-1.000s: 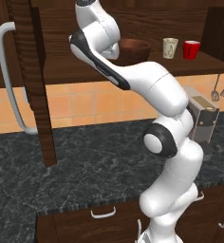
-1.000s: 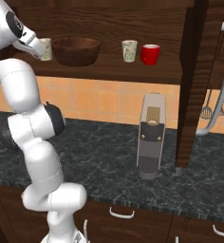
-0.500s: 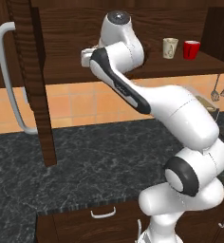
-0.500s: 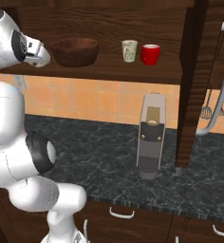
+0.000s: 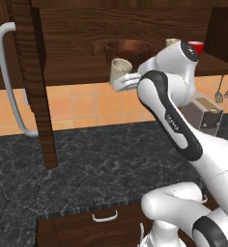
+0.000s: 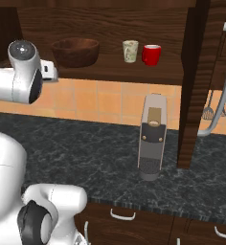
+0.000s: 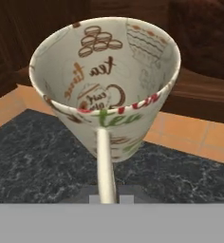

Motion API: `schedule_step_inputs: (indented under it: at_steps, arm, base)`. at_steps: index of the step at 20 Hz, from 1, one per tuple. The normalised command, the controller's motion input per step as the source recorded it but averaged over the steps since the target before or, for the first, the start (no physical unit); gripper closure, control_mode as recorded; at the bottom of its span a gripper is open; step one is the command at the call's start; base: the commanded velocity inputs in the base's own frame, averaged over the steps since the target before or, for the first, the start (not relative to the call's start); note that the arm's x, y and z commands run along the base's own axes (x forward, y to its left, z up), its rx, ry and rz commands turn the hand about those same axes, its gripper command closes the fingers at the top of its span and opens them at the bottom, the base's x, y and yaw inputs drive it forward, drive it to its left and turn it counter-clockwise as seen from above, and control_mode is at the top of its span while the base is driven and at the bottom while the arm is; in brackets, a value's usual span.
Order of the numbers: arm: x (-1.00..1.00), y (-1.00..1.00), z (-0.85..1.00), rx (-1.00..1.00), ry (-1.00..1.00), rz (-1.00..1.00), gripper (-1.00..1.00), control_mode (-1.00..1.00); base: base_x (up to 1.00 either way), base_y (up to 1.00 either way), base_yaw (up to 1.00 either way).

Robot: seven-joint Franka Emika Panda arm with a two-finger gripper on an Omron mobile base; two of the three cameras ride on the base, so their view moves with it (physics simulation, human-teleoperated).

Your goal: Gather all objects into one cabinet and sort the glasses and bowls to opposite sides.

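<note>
Since the earlier frame the arm has swung down and right in the left base view, carrying the held mug [image 5: 120,69] away from the far left end of the shelf, now in front of the bowl [image 5: 129,50]. The gripper [image 5: 127,82] is nearly closed on that cream mug's handle [image 7: 104,163], mug mouth tilted toward the hand camera. On the cabinet [image 6: 110,19] shelf, bowl sits left; second mug [image 6: 130,50] and red cup [image 6: 152,54] just beside each other, right.
</note>
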Motion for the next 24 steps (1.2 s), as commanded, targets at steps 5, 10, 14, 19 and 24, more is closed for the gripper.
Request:
schedule_step_inputs:
  at_steps: [5,10,14,19,24]
  arm:
    - [-1.00,-0.39,0.00,-0.05,0.04,0.06,1.00,-1.00]
    - [-0.99,-0.39,0.06,-0.04,0.14,-0.09,1.00,-1.00]
    - [-0.58,-0.46,0.20,-0.04,0.18,-0.17,1.00,-1.00]
    - [-0.20,-0.49,0.27,-0.08,0.21,-0.31,1.00,-1.00]
    - [0.00,-0.50,0.01,-0.18,0.04,-0.27,1.00,-1.00]
  base:
    - [0.00,0.00,0.00]
    - [0.00,0.00,0.00]
    - [0.00,0.00,0.00]
    - [0.00,0.00,0.00]
    - [0.00,0.00,0.00]
